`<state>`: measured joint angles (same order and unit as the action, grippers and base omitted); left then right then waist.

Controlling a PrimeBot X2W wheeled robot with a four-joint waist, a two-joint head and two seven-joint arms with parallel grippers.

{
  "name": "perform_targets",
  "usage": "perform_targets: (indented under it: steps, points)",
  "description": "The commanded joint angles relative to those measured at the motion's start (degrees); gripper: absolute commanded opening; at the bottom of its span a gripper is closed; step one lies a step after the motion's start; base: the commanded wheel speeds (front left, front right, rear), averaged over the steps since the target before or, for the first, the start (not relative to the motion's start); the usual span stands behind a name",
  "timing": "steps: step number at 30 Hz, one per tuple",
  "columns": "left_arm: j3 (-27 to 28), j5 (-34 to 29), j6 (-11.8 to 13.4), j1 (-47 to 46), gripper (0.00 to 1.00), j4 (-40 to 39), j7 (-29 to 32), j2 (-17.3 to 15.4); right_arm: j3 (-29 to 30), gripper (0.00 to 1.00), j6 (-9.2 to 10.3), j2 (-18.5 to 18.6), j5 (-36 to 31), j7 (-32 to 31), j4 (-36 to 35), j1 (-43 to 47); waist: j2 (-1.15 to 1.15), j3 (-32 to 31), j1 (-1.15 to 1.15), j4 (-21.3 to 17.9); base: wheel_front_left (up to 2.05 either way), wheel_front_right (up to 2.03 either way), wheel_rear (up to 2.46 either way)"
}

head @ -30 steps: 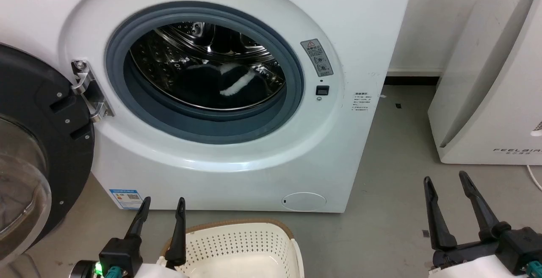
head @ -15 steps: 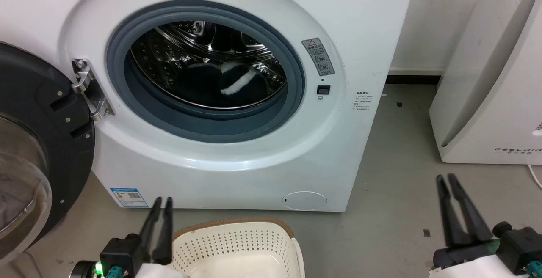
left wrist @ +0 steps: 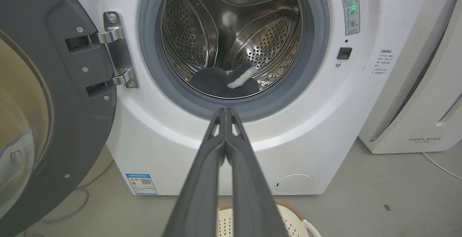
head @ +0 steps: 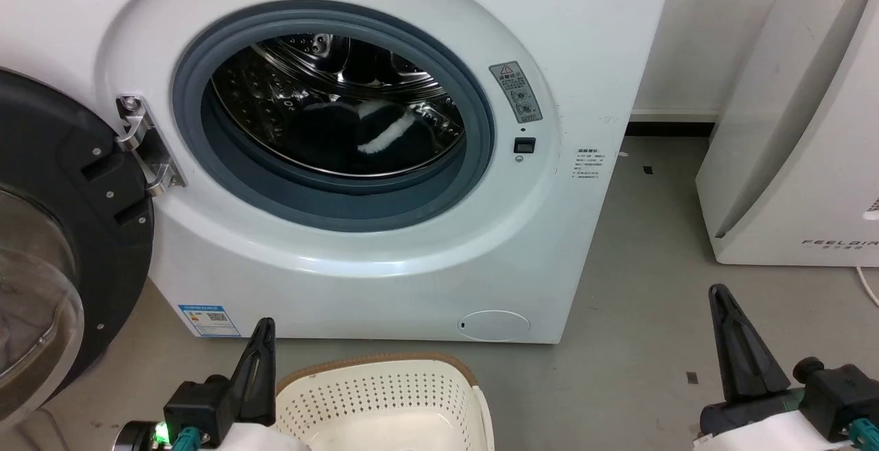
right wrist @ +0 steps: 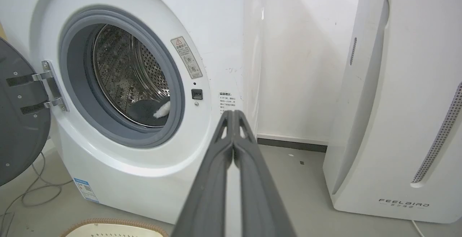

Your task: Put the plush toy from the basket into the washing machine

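In the head view, the basket (head: 384, 386) is cut off by the lower edge; cream perforated plastic and a brown woven-look rim are seen. The plush toy (head: 357, 136), fluffy black with a white strip, is found lying low in the shiny steel drum of the washing machine (head: 384, 279). The left gripper (head: 264, 329) and right gripper (head: 720, 294) are each closed on nothing. In the left wrist view, the fingers are pressed together below the opening; the round door (left wrist: 54, 85) is swung wide. In the right wrist view, the plush toy is partly hidden by the grey rubber seal (right wrist: 177, 96).
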<state>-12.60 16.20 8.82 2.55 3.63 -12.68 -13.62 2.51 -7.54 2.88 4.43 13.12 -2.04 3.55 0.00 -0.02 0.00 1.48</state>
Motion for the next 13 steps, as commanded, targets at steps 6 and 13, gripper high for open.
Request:
perform_targets:
  steps: [6, 13]
  points:
    - [1.1, -1.7, -0.9, -0.5, 0.00, -0.6, 1.0, 0.9, -0.3, 0.00, 0.01, 0.0, -0.7, -1.1, 0.3, -0.6, 0.00, 0.0, 0.00, -0.1, 0.00, 0.00, 0.00]
    - [1.9, -2.7, -1.4, -0.6, 0.00, -0.8, 1.8, 1.6, -0.5, 0.00, 0.01, 0.0, -1.0, -1.9, 0.4, -0.8, 0.00, 0.0, 0.00, -0.2, 0.00, 0.00, 0.00]
